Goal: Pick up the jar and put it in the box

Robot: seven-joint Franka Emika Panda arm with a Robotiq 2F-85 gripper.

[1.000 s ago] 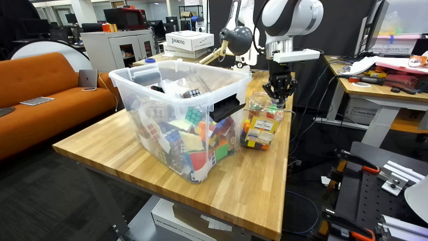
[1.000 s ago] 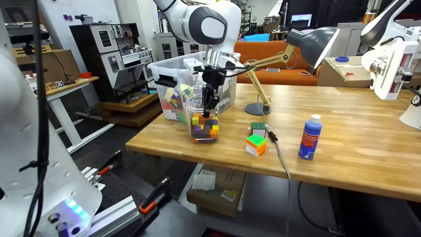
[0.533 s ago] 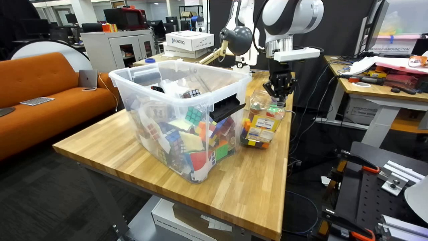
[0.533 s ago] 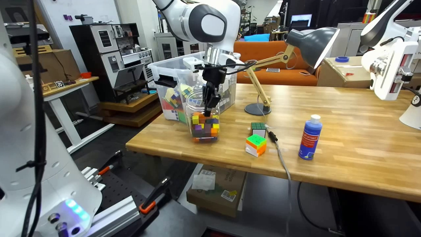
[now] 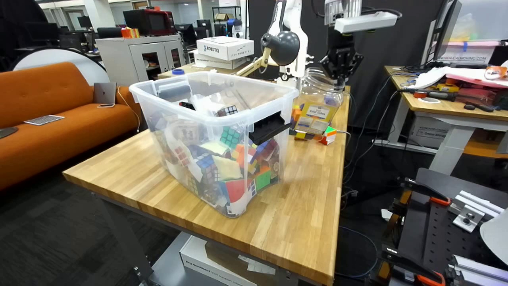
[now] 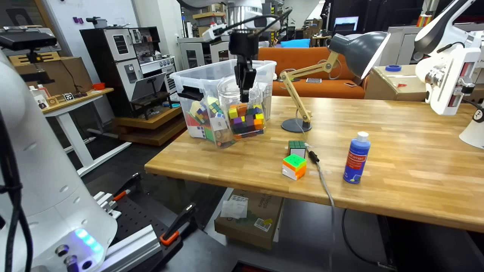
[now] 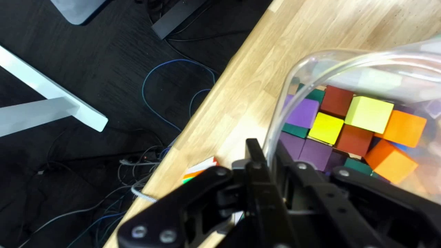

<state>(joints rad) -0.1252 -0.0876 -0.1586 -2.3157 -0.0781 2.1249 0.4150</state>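
Jar (image 5: 317, 112) and gripper (image 7: 268, 151) up off the table (image 6: 416, 158)

Since half a second ago, jar and gripper have risen together in both exterior views, while the box (image 5: 228, 122), the two cubes (image 6: 294, 167), the bottle (image 6: 356, 158) and the lamp (image 6: 351, 53) stay put.

The grip is narrow and holds the jar: in the wrist view its clear wall runs between the fingers (image 7: 255, 153), pinched at the mouth. No lid shows, and coloured blocks (image 7: 327, 128) lie inside. The jar hangs tilted rather than upright, caught by one edge, and its base looks to be apart from the table.

It is outside the box, beside it. In an exterior view it hangs to the right, farther back than the box's black handle (image 5: 270, 129); its base is well below the top of the box in both exterior views. Whether jar and box touch, I cannot tell.

The pick-up looks done, by my judgement; the putting-in is not. What is left, as I read it: raise the base above the box wall, carry the jar left over the opening, lower it and let go. Puzzles (image 5: 227, 111) already fill much of the box, so the jar may end up resting on top of them.
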